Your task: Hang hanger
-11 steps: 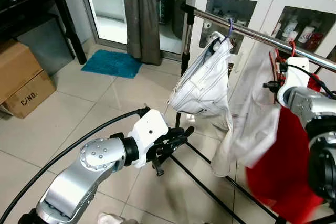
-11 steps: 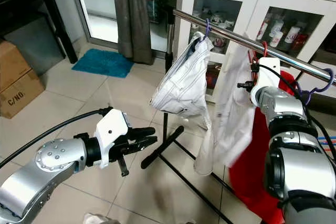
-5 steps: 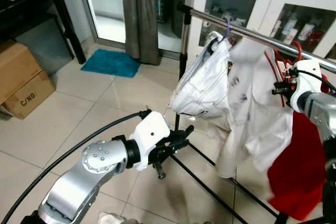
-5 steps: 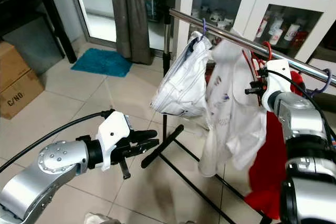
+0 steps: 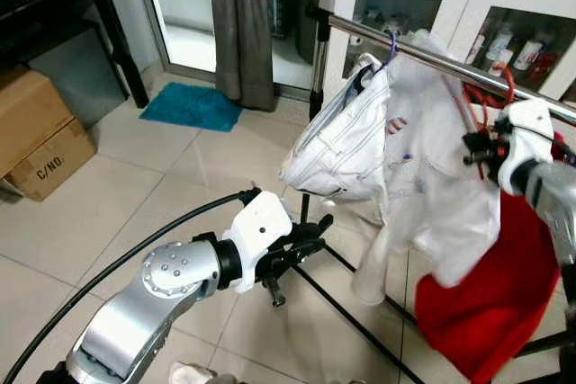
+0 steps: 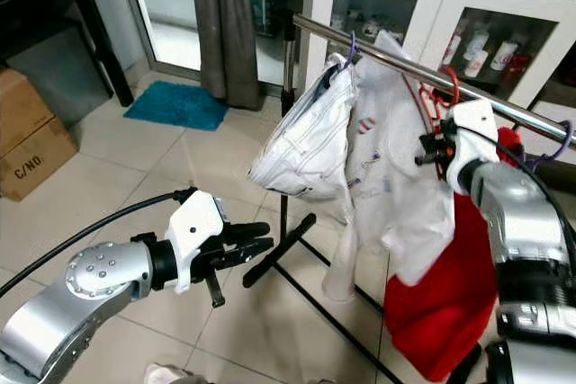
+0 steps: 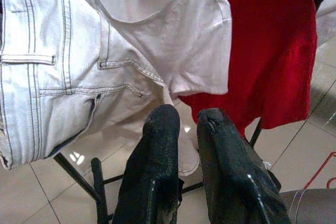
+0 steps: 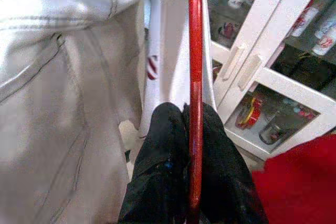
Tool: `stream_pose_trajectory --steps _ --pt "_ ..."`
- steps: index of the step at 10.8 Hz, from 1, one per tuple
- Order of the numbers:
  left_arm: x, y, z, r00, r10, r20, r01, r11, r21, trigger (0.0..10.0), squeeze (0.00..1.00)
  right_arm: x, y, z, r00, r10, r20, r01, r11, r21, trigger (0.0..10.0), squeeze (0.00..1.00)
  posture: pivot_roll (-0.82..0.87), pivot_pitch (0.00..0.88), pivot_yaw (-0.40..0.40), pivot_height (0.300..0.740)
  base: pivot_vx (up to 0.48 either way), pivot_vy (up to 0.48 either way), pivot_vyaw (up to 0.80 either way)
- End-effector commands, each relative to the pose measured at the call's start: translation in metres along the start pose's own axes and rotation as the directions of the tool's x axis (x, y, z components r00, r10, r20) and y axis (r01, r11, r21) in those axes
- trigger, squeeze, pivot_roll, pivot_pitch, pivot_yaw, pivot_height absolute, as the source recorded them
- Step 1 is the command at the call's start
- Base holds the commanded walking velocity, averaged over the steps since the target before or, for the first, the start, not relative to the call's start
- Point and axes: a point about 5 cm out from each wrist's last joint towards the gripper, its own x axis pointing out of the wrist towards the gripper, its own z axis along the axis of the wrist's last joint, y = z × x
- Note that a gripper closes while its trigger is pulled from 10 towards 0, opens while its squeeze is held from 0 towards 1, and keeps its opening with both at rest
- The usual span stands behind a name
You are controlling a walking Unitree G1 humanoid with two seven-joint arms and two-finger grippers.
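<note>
A steel rail (image 6: 504, 105) crosses in front of the white cabinet (image 6: 423, 6), already carrying pale jeans (image 6: 306, 146). Beside them a white shirt (image 6: 396, 168) hangs from the red hanger (image 8: 195, 77), which the right gripper (image 8: 190, 129) pinches just below the rail. The hook should settle fully over the bar before release. The left gripper (image 7: 184, 124) waits low, fingers slightly parted, holding nothing.

"C/NO." on cardboard box (image 5: 40, 161)
</note>
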Motion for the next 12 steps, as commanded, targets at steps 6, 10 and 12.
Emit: stream_pose_trajectory --steps 6,10,12 --pt "0.0 0.019 -0.014 0.959 0.285 -0.006 -0.285 0.957 -0.055 10.0 0.0 -0.063 0.023 -0.016 0.991 0.121 -0.06 -0.125 0.99 -0.065 0.0 0.0 0.03 0.049 0.005 0.74 0.0 0.0 0.0" --pt "0.0 0.017 -0.025 0.905 0.425 -0.009 -0.422 0.897 -0.129 10.0 0.0 -0.092 0.063 -0.058 0.993 -0.051 -0.111 0.055 0.998 0.031 10.0 0.0 0.01 0.059 0.0 0.74 0.0 0.0 0.0" --pt "0.0 0.02 -0.033 0.855 0.517 -0.021 -0.512 0.84 -0.181 10.0 0.0 -0.093 0.079 -0.067 0.992 -0.087 -0.089 0.095 0.992 0.086 10.0 0.0 0.0 0.058 -0.005 0.74 0.0 0.0 0.0"
